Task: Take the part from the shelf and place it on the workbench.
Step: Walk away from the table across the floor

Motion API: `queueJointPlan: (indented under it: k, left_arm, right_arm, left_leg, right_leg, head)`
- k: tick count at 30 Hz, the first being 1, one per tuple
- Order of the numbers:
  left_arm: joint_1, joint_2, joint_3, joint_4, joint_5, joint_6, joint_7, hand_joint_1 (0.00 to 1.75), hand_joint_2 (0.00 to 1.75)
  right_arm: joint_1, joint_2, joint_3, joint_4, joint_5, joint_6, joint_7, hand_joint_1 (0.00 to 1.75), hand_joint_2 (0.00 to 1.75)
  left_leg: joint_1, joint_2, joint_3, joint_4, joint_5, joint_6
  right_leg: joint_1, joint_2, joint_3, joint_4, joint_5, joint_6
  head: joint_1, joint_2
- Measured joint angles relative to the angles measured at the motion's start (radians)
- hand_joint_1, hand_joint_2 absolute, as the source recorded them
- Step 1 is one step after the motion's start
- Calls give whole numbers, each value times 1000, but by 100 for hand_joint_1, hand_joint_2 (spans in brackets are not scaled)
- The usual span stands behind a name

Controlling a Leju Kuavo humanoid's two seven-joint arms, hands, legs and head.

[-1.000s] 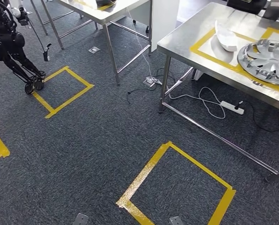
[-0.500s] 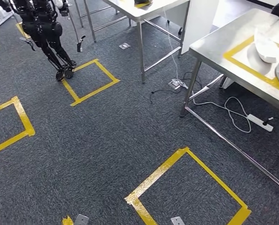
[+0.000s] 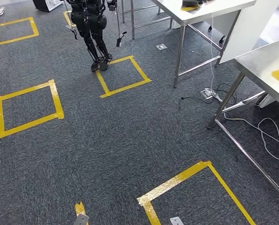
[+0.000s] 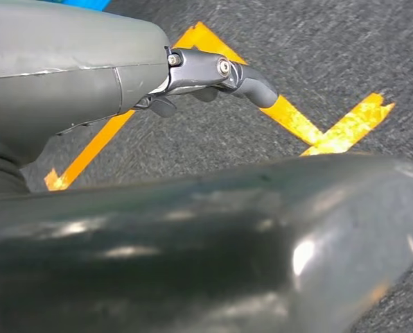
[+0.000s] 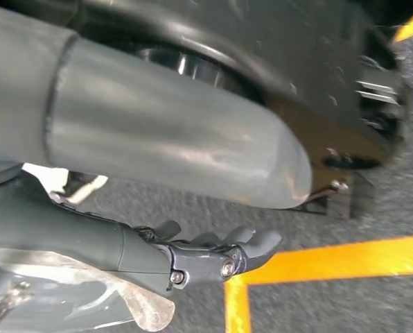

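The right robot hand is seen above dark grey carpet, its fingers loosely curled. A pale, thin-edged piece lies beneath it, possibly held, though contact is blurred. A corner of yellow floor tape is recorded beside the fingertips.

Left hand hangs empty, fingers loosely extended; right hand grips something pale.

Robotics lab — steel workbenches, yellow tape squares on carpet, another robot
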Motion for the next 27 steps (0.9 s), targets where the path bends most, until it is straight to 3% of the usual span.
queueJointPlan:
  k: [1,3,5,7,9,10,11,12,14,16,18,19,21,22,24,25,26,27]
  left_arm:
    - [0,0,0,0,0,0,0,0,0]
    - [3,1,0,0,0,0,0,0,0]
    - [5,1,0,0,-1,0,0,0,0]
    - [2,1,0,0,-3,0,0,0,0]
    - [1,0,0,0,-5,0,0,0,0]
    - [2,0,0,0,-6,0,0,0,0]
    - [4,0,0,0,-6,0,0,0,0]
    - [6,1,0,0,-6,0,0,0,0]
    - [5,1,0,0,-7,0,0,0,0]
    - [2,0,0,0,-8,-1,0,0,0]
    - [3,1,0,0,-9,-1,0,0,0]
    - [5,1,0,0,-9,-2,0,0,0]
    - [5,0,0,0,-10,-2,0,0,0]
    - [4,-1,0,0,-12,-2,0,0,0]
    - [1,-2,0,0,-15,-3,0,0,0]
    - [1,-3,0,0,-16,-3,0,0,0]
    - [2,-3,0,0,-16,-3,0,0,0]
    - [2,-3,0,0,-16,-3,0,0,0]
  right_arm:
    - [-1,0,0,0,0,0,0,0,0]
    - [-1,0,0,0,0,0,0,0,0]
    - [-1,0,0,0,0,0,-1,0,0]
    - [1,0,0,0,0,1,-2,0,0]
    - [3,-1,0,0,0,2,-2,0,0]
    - [3,-1,0,0,0,2,-2,0,0]
    - [2,-1,0,0,0,2,-2,0,0]
    - [1,-1,0,0,0,2,-2,0,0]
    - [0,-1,0,0,0,2,-2,0,0]
    - [-1,-1,0,0,1,2,-2,0,0]
    - [-4,-1,0,0,3,4,-2,0,0]
    - [-6,-1,0,0,4,5,-2,0,0]
    - [-8,-1,0,0,5,7,-3,0,0]
    - [-7,-2,0,0,5,9,-5,0,0]
    - [-3,-2,0,0,5,14,-8,0,0]
    - [-1,-3,0,0,5,17,-10,0,0]
    - [0,-4,0,0,6,20,-12,0,0]
    - [1,-4,0,0,6,22,-14,0,0]
  left_leg:
    - [2,-11,-4,0,2,-7]
    - [7,-28,-11,-1,7,-20]
    - [6,6,-25,28,-12,-31]
    - [5,68,-72,132,-71,-40]
    - [11,92,-127,252,-121,-49]
    - [14,97,-136,275,-122,-52]
    - [16,101,-126,260,-105,-54]
    - [17,109,-96,206,-73,-54]
    - [11,150,-23,68,-21,-47]
    - [2,179,11,0,-13,-36]
    - [-2,165,10,-4,-16,-24]
    - [-1,154,11,-8,-14,-18]
    - [3,132,14,-15,-8,-5]
    - [4,120,14,-16,-8,0]
    - [3,93,14,-16,-8,5]
    - [2,78,14,-15,-9,5]
    - [2,63,15,-14,-9,5]
    - [3,48,16,-13,-10,4]
  right_leg:
    - [0,14,7,-11,-3,-3]
    - [3,-5,13,-17,2,-13]
    - [1,-34,19,-27,8,-27]
    - [2,-68,23,-32,8,-35]
    - [5,-103,24,-31,5,-37]
    - [6,-119,25,-31,4,-37]
    - [6,-133,27,-31,2,-36]
    - [6,-146,30,-31,-1,-34]
    - [9,-169,36,-30,-9,-27]
    - [14,-190,40,-31,-17,-15]
    - [15,-209,48,-33,-22,-5]
    - [13,-203,51,-29,-28,0]
    - [9,-154,24,30,-68,7]
    - [8,-121,-8,93,-99,7]
    - [8,-91,-80,228,-146,7]
    - [8,-87,-103,260,-146,7]
    - [8,-85,-109,251,-123,6]
    - [7,-80,-96,206,-85,5]
  head:
    - [-1,0]
    - [0,0]
    - [-3,0]
    - [-6,0]
    - [-7,0]
    - [-7,0]
    - [-7,0]
    - [-8,0]
    - [-8,0]
    - [-6,0]
    - [-5,0]
    - [-4,0]
    - [1,0]
    - [5,0]
    - [8,0]
    - [8,0]
    - [8,0]
    - [8,0]
